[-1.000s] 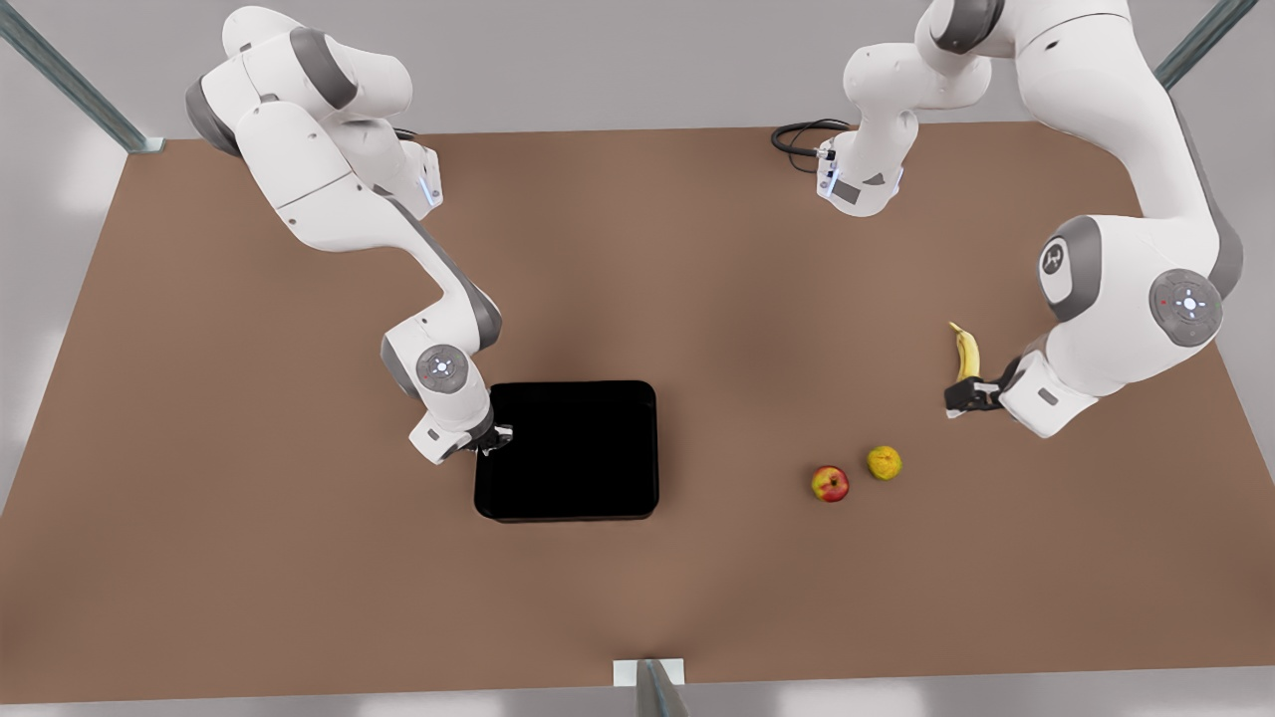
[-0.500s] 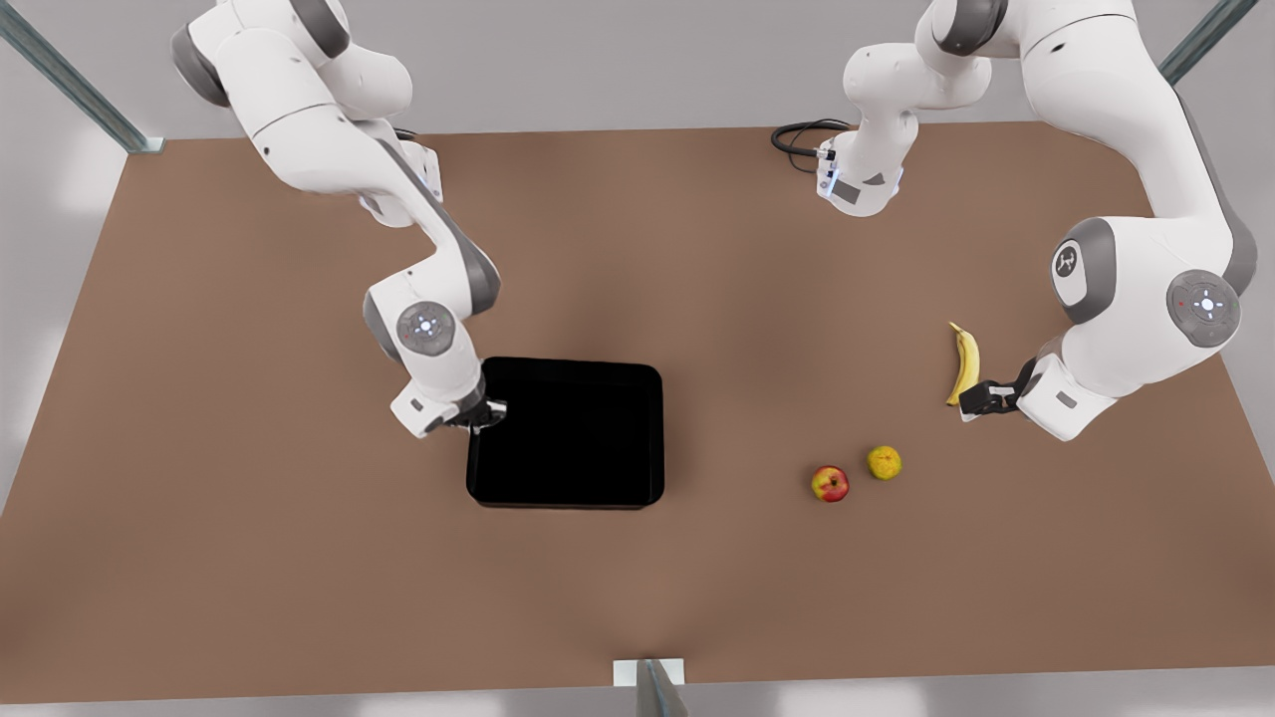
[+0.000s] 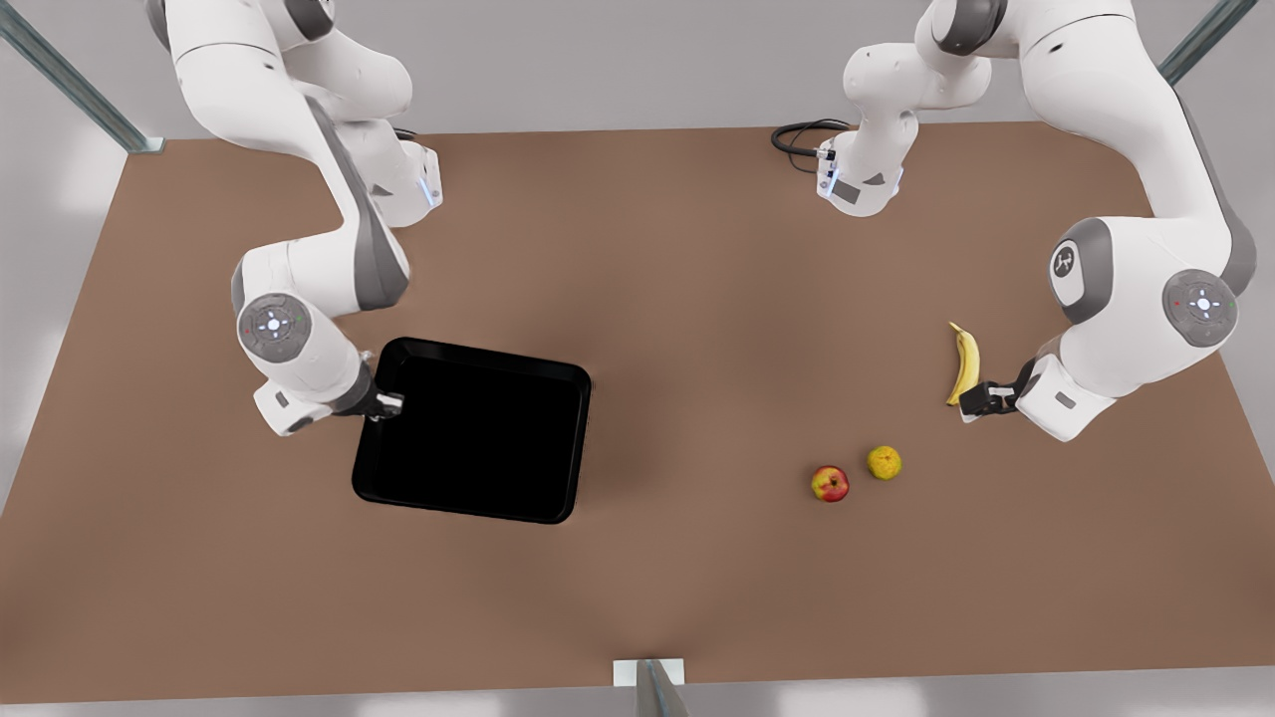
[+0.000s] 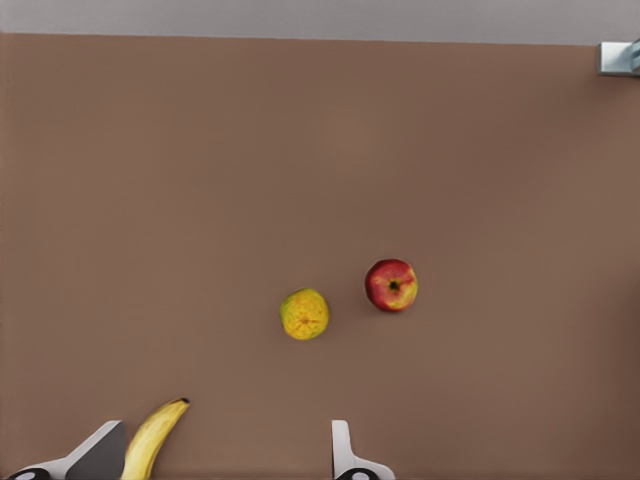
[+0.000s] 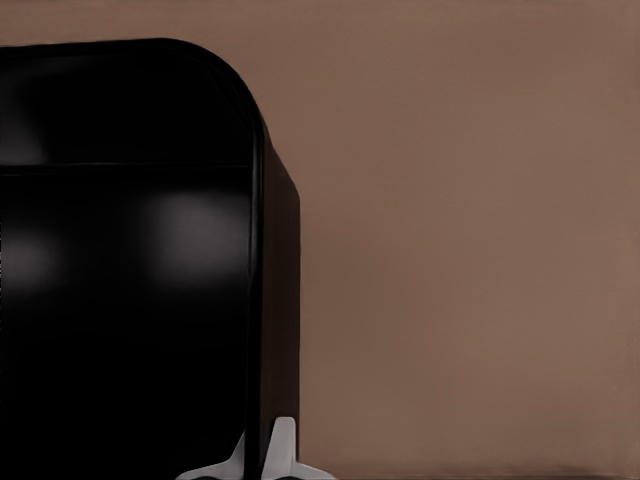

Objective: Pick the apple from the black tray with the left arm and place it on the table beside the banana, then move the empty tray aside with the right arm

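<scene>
The apple (image 3: 830, 484) (image 4: 391, 285) rests on the brown table (image 3: 697, 299), next to a yellow-green bumpy fruit (image 3: 884, 462) (image 4: 304, 314) and a short way from the banana (image 3: 964, 363) (image 4: 152, 440). My left gripper (image 3: 981, 398) (image 4: 220, 455) hovers open at the banana's near end, with nothing in it. The black tray (image 3: 478, 438) (image 5: 120, 300) holds nothing and is held skewed toward the front view's left. My right gripper (image 3: 388, 403) (image 5: 260, 458) is shut on the tray's rim at its left edge.
A black cable (image 3: 797, 134) coils at the table's back edge near the left arm's base. A metal bracket (image 3: 647, 677) sits at the front edge. Bare tabletop stretches between the tray and the fruits.
My right gripper has lifted the tray and carried it toward the front view's left, and the tray has turned askew. The left arm and the fruits have stayed put over the last half second.
</scene>
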Robot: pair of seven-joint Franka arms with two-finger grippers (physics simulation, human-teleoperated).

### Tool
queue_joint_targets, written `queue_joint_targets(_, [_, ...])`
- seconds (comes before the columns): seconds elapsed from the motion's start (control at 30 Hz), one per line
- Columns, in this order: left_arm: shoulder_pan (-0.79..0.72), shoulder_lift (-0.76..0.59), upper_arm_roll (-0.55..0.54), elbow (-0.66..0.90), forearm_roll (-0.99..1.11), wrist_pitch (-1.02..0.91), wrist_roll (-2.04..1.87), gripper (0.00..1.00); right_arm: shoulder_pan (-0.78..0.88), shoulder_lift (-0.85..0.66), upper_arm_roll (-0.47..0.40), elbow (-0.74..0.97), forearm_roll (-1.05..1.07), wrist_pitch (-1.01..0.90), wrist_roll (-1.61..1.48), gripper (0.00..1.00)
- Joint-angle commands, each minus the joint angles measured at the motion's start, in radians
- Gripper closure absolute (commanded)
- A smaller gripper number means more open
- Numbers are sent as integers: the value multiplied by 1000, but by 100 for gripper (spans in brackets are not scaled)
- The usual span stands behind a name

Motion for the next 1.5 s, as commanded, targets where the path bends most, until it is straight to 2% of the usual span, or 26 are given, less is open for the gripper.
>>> queue_joint_targets(0.0, [0, -1, 0, 1, 9, 1, -8, 0, -1, 0, -34, 15, 1, -110, -396, 83])
queue_joint_targets(0.27, [0, -1, 1, 1, 9, 1, -9, 0, -15, 9, -175, 50, 3, -121, -668, 83])
queue_joint_targets(0.37, [0, -1, 0, 1, 11, 1, -8, 0, -17, 24, -203, 71, 41, -104, -716, 83])
queue_joint_targets(0.43, [0, -1, 1, 0, 11, 1, -9, 0, -17, 93, -214, 170, 40, -95, -749, 83])
queue_joint_targets(0.6, [0, -1, 1, 0, 11, 1, -8, 0, -26, 205, -292, 174, 73, 62, -881, 83])
queue_joint_targets(1.2, [-6, 22, 0, 33, 9, 42, -6, 0, -73, 345, -307, 171, 121, 180, -967, 83])
queue_joint_targets(1.23, [-6, 23, 0, 33, 9, 42, -6, 0, -73, 346, -307, 171, 145, 181, -972, 80])
queue_joint_targets(1.3, [-6, 23, 0, 33, 9, 42, -6, 0, -72, 366, -329, 171, 217, 195, -998, 17])
queue_joint_targets(1.33, [-5, 23, 1, 33, 9, 42, -6, 0, -72, 366, -332, 173, 264, 195, -999, 0])
queue_joint_targets(1.47, [-5, 23, 1, 33, 11, 42, -6, 0, -66, 349, -333, 174, 265, 191, -1004, 0])
